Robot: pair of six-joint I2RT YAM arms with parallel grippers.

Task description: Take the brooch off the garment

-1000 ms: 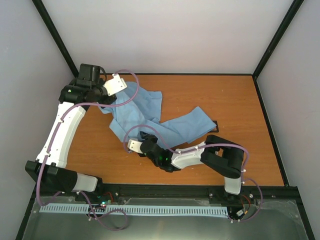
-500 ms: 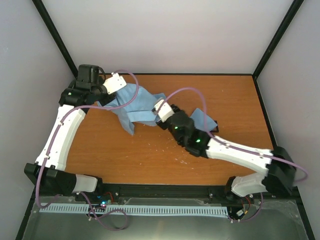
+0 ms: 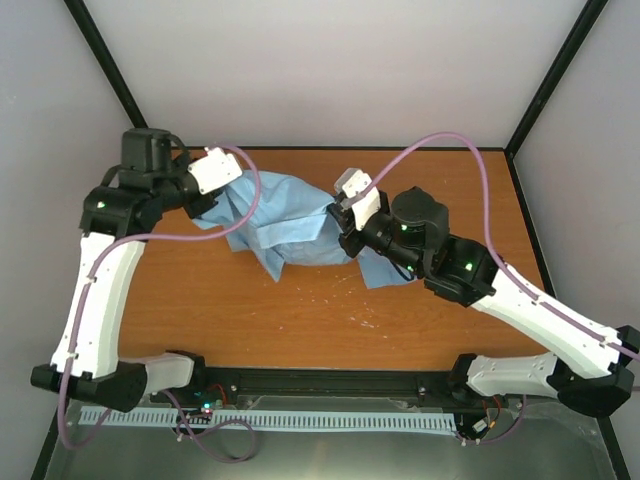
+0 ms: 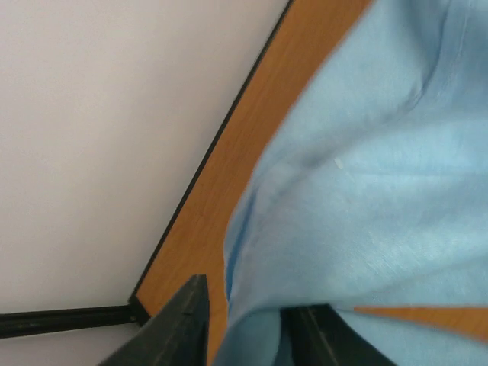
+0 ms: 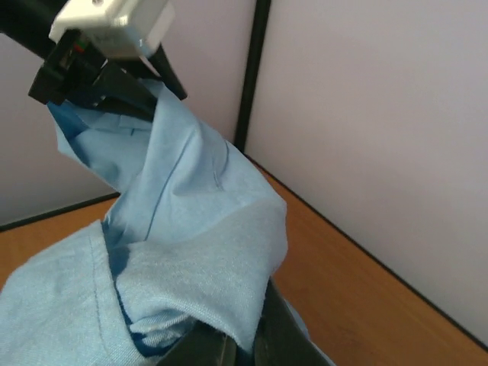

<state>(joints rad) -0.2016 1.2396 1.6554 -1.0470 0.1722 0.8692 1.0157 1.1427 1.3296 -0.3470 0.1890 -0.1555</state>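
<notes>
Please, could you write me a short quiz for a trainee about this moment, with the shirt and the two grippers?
1. True or false: the brooch is visible in one of the three views.
2. What does the right gripper pinch? A) a cable B) the shirt C) nothing
3. Fill in: the left gripper is letting go of the shirt near the far ____ corner of the table.
Key: 1 false, no view shows it; 2 B; 3 left.
</notes>
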